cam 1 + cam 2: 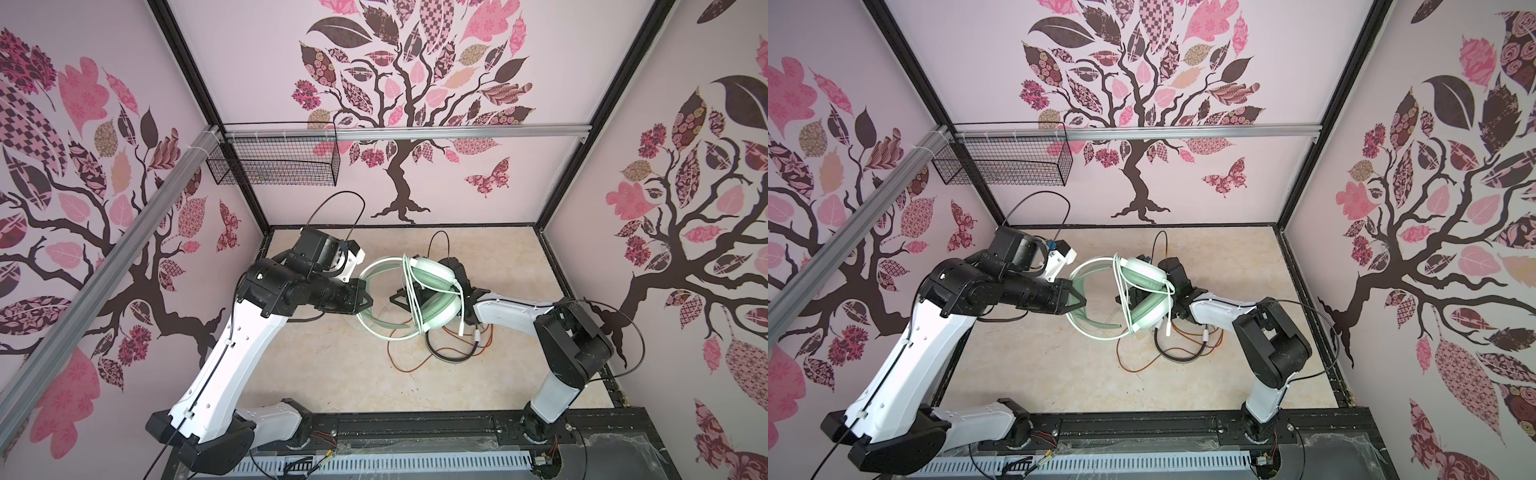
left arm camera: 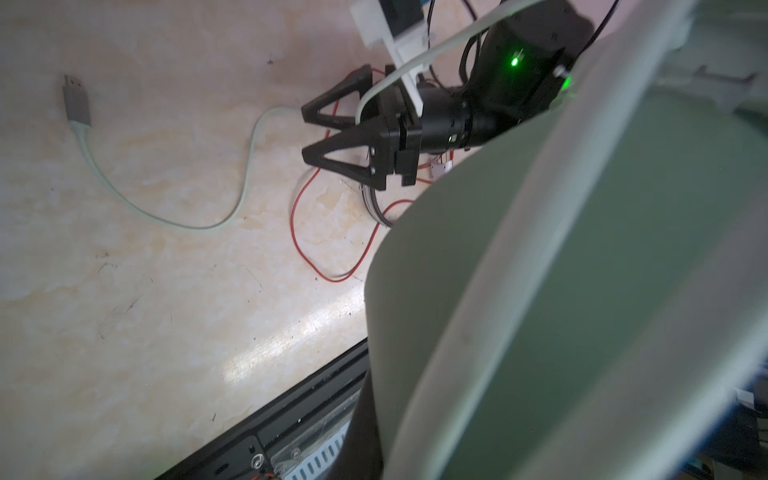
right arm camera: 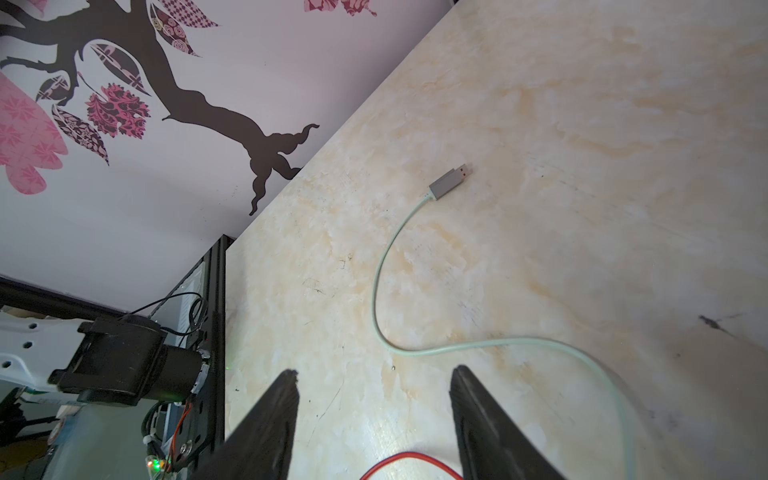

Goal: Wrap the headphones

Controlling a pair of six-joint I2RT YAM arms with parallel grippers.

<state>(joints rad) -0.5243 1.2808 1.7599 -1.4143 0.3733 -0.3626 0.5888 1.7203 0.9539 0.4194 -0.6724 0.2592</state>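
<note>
I'm clamping my left gripper (image 1: 366, 301) on the mint-green headphones' (image 1: 432, 291) light, springy band (image 2: 540, 311). My right gripper (image 3: 374, 370) is hanging apart, empty, with the limp cord (image 3: 376, 299) lying just ahead. Pinching near its plug (image 3: 451, 180) looks best.

A: What hangs at the back, on your left?
B: A black wire basket (image 1: 282, 166), fixed to the silver rail (image 1: 457, 132) that crosses the back wall. You can see it in both top views.
A: And the walls?
B: Pale pink, each with a dark tree (image 1: 400, 183) and patterned leaves. Your back wall also carries a butterfly (image 1: 488, 180), right of the trunk.
A: And below?
B: A cream marbled tabletop (image 1: 332, 374), scuffed with small dark marks. Your right wrist view shows them up close. Along your near edge runs a black track (image 1: 415, 426), then a white slotted duct (image 1: 415, 463).
</note>
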